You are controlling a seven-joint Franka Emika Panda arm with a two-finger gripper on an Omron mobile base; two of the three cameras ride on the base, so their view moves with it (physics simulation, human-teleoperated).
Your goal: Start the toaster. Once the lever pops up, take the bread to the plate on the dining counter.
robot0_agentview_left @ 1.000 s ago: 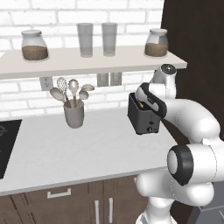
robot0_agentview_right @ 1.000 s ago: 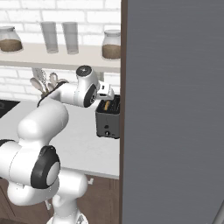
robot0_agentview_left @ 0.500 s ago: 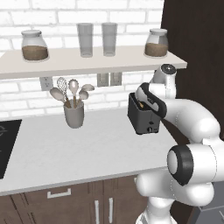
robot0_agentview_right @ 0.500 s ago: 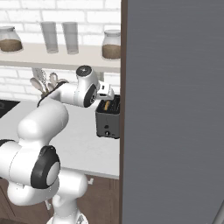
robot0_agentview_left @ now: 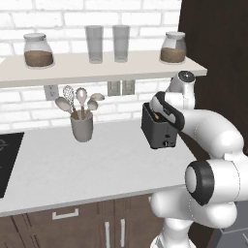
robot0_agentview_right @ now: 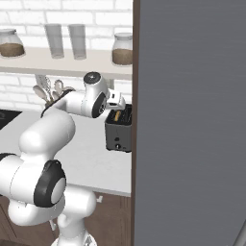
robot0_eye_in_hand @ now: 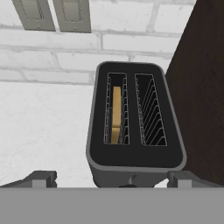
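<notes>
Your gripper (robot0_eye_in_hand: 111, 181) hung wide open above the toaster (robot0_eye_in_hand: 134, 127), with the bread (robot0_eye_in_hand: 116, 114) in its left slot.

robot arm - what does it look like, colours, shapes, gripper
The arm is glossy white with rounded, bulbous links and dark grey-black bands and round caps at the joints. The gripper has two small dark grey finger tips with blocky, angular ends. No cables or markings are visible.
</notes>
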